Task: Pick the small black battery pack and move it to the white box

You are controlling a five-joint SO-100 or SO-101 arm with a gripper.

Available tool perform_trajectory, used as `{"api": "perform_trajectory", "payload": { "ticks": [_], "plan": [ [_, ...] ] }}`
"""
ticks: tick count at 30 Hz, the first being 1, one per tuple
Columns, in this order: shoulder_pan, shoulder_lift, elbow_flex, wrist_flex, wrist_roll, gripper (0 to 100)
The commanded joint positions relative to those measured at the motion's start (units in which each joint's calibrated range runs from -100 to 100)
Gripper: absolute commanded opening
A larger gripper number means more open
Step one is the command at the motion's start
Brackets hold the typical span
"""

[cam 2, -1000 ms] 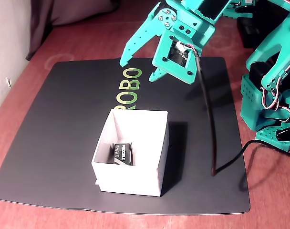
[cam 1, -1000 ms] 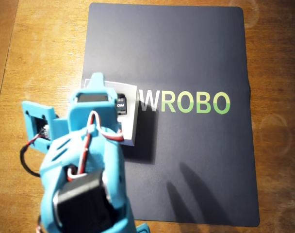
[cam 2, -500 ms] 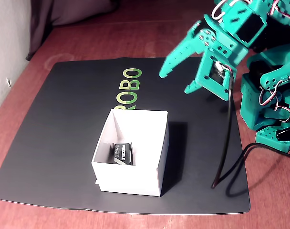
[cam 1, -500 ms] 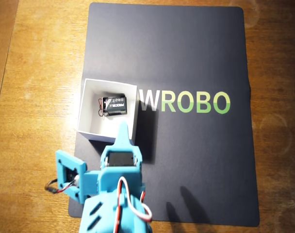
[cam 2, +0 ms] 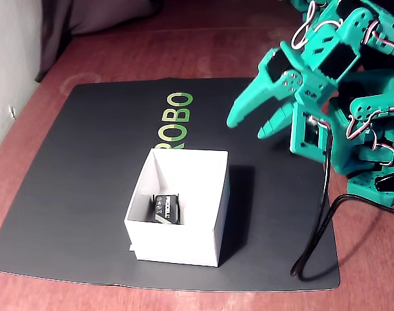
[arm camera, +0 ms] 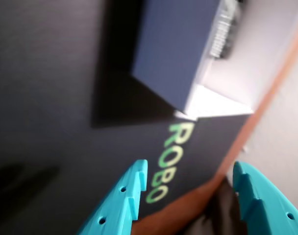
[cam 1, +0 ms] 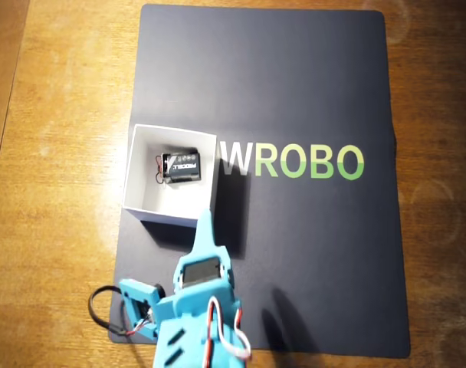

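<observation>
The small black battery pack [cam 1: 179, 165] lies inside the white box [cam 1: 135, 180], toward its wall that faces the green lettering [cam 1: 293, 162] in the overhead view. The box sits on the dark mat [cam 1: 310, 84], near the mat's left edge in that view. The teal arm is folded up beside the mat's edge in the fixed view, its gripper [cam 2: 252, 126] raised, pointing toward the box, jaws apart and empty

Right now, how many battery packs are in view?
1. The small black battery pack lies inside the white box, toward its far right part in the overhead view. None shows elsewhere on the mat.
</observation>
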Motion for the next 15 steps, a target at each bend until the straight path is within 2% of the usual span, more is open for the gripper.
{"api": "perform_trajectory", "payload": {
  "ticks": [1, 9, 15],
  "plan": [
    [1.49, -0.58, 1.79, -0.81, 2.06, 20],
    [1.49, -1.2, 7.51, -4.49, 2.22, 20],
    [1.61, -8.12, 13.77, -5.11, 1.84, 20]
  ]
}}
